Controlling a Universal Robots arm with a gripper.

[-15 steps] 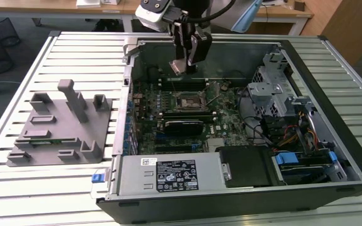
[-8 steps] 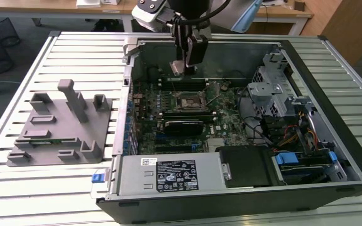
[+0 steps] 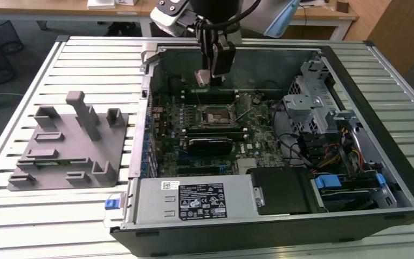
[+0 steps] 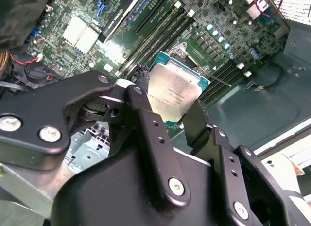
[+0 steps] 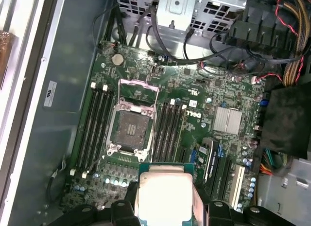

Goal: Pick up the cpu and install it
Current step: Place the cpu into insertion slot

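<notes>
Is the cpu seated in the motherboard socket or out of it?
Out. In both wrist views the gripper holds the cpu above the motherboard; in the first wrist view the socket lies bare.

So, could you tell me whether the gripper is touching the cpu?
Touching. In the second wrist view, the fingers of the gripper press against opposite edges of the cpu, holding it over the motherboard.

You see the fixture (image 3: 67,145) on the tabletop (image 3: 92,59), at the exterior view's left of the case (image 3: 264,224); the gripper (image 3: 211,74) holds the cpu (image 3: 202,79) above the socket's (image 3: 214,114) far side.
</notes>
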